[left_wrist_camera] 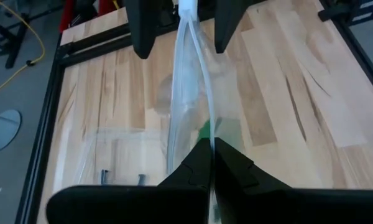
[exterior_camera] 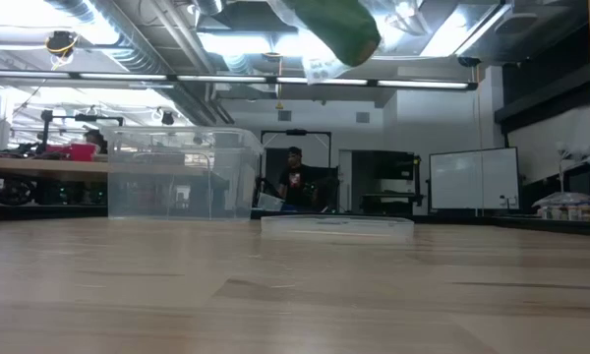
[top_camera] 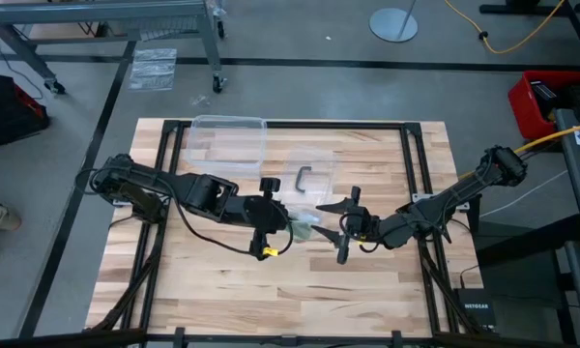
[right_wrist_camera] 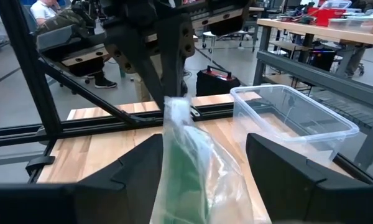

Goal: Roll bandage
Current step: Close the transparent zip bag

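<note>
High view: left pincer (top_camera: pixel 292 228) clamped on clear bag (top_camera: pixel 304 230) mid-surface (top_camera: pixel 222 290), bandage (top_camera: pixel 299 231) inside.
Low view: bag lifted, likely for emptying.
Right wrist view: right pincer (right_wrist_camera: pixel 202 177) apart, astride bag.

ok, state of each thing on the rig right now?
bag: lifted off the table, pinched at one end by the left claw
bandage: inside the bag, not rolled out
right claw: open, fingers either side of the bag
bin: upright, lid off
lid: flat on the table
</note>
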You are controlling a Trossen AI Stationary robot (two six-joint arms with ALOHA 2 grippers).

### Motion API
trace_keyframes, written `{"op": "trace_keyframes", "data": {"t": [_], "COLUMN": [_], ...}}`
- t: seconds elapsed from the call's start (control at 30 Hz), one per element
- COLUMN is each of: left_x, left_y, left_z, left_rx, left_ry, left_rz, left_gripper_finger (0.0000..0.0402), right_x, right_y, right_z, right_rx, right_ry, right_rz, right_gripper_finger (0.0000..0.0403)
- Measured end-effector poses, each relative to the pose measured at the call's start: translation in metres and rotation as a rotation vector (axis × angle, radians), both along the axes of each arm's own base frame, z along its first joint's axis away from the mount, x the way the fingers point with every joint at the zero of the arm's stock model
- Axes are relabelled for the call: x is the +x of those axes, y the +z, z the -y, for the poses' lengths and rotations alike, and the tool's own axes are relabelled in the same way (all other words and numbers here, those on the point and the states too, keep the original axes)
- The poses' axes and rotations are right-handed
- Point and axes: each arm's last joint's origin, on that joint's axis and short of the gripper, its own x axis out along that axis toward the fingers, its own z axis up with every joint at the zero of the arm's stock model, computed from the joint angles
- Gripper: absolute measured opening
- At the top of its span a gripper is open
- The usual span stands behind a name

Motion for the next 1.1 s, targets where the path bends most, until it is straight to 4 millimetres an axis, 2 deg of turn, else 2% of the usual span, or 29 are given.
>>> {"op": "trace_keyframes", "data": {"t": [0.17,0.83,1.1], "left_x": [-0.0004,-0.0005,0.0002], "left_y": [0.0000,-0.0001,0.0008], "left_z": [0.0014,0.0015,0.0018], "left_rx": [-0.001,-0.002,-0.039], "left_ry": [-0.003,-0.003,0.026], "left_rz": [0.000,-0.001,0.016], "left_gripper_finger": [0.0000,0.0000,0.0003], "right_x": [0.0000,0.0000,0.0000], "right_y": [0.0001,0.0001,0.0001], "right_z": [0.0000,-0.0001,-0.0001], "right_rx": [0.001,0.001,0.003], "right_ry": [0.000,0.003,0.003], "right_rz": [0.001,0.000,0.001], "right_gripper_finger": [0.0215,0.0012,0.0005]}}
